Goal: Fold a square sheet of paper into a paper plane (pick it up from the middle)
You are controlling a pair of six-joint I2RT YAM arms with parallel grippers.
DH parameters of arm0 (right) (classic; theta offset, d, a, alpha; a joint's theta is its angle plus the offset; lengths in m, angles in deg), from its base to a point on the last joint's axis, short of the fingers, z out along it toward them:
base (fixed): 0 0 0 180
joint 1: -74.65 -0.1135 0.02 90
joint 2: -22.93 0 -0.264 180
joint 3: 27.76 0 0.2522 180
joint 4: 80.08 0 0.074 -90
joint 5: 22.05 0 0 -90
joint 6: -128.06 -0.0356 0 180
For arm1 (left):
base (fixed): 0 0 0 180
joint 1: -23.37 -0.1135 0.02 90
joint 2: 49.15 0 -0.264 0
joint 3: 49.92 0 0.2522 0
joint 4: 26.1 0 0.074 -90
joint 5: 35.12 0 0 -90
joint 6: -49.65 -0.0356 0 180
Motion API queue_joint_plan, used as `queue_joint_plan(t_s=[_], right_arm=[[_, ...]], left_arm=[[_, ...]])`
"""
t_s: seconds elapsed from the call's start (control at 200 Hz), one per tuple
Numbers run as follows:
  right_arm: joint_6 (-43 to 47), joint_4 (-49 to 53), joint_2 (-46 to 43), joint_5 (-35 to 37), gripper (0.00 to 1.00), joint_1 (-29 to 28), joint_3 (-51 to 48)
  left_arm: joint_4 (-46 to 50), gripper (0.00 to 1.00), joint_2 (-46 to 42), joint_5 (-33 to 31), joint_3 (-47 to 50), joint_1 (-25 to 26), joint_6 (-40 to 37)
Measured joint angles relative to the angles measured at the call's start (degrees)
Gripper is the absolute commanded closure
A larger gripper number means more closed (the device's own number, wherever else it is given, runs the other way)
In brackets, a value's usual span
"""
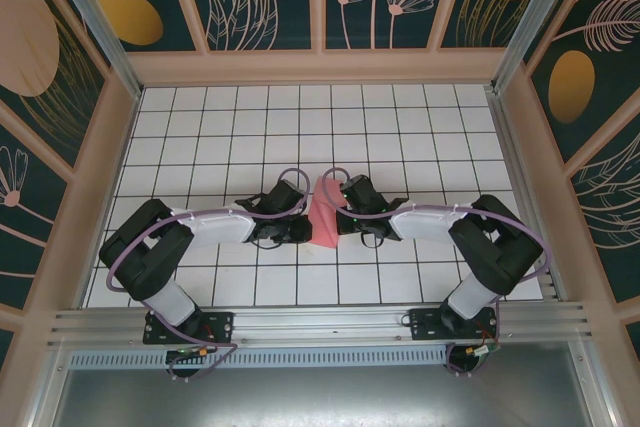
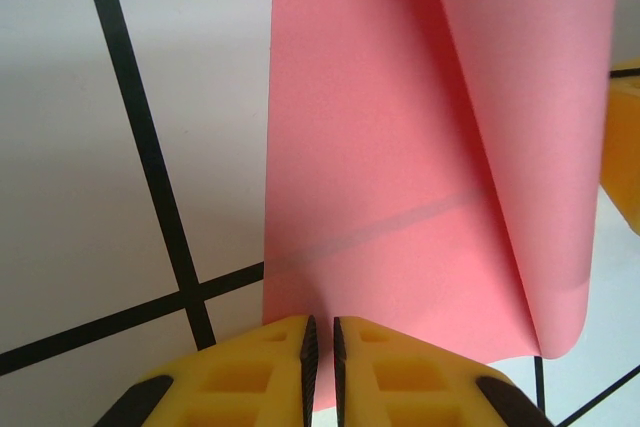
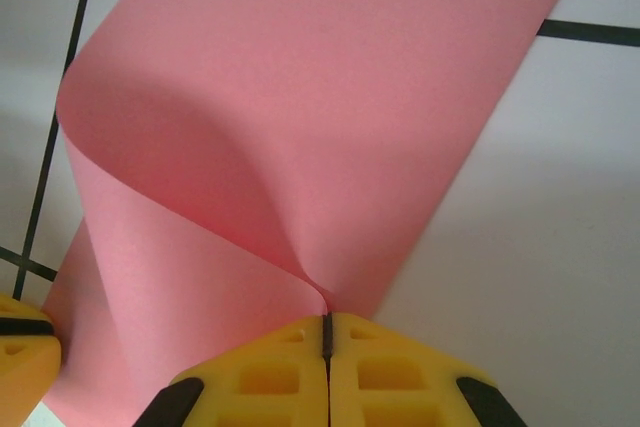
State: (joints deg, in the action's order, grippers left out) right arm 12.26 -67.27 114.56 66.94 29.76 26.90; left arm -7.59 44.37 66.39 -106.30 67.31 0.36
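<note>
Left arm reaches in from the left to the middle of the white gridded worktop (image 1: 250,127). Left gripper (image 2: 322,335): jaws drawn almost together, with only a thin slit between the pads. Its tips sit right at the near edge of the square sheet of paper (image 2: 370,147). Cannot tell whether that edge is nipped in the slit or merely pressed down. Judgement: either way this gripper serves as the anchor, so the sheet does not slide while its other side is turned.

Sheet: pink, at the centre of the worktop, between the two grippers. On the left gripper's side it lies flat on the tiles. A black grid line (image 2: 150,157) shows faintly through it, so likely a single layer there. The right-hand part rises off the surface and curls over toward the flat part in a soft roll, with no sharp crease yet.

Right gripper (image 3: 327,332): fully closed, pinching the sheet. The paper gathers to a point right at the fingertips and swells away from there. Judgement: it holds the lifted part in order to carry it across and lay it on the anchored part, an early long fold of the plane.

The grippers face each other closely across the sheet.

Risk, as judged: the paper is thin and the roll loose. If the edges are not matched before pressing, the crease sets crooked.
</note>
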Motion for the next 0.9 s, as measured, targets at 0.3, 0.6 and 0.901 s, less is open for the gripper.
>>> queue_joint_plan(t_s=[0.3,0.6,0.901], right_arm=[[0.0,0.0,-0.2,0.1,0.92,0.0,0.0],[0.0,0.0,0.2,0.1,0.92,0.0,0.0],[0.0,0.0,0.3,0.1,0.92,0.0,0.0]], left_arm=[[0.0,0.83,0.0,0.0,0.0,0.0,0.0],[0.0,0.83,0.0,0.0,0.0,0.0,0.0],[0.0,0.83,0.0,0.0,0.0,0.0,0.0]])
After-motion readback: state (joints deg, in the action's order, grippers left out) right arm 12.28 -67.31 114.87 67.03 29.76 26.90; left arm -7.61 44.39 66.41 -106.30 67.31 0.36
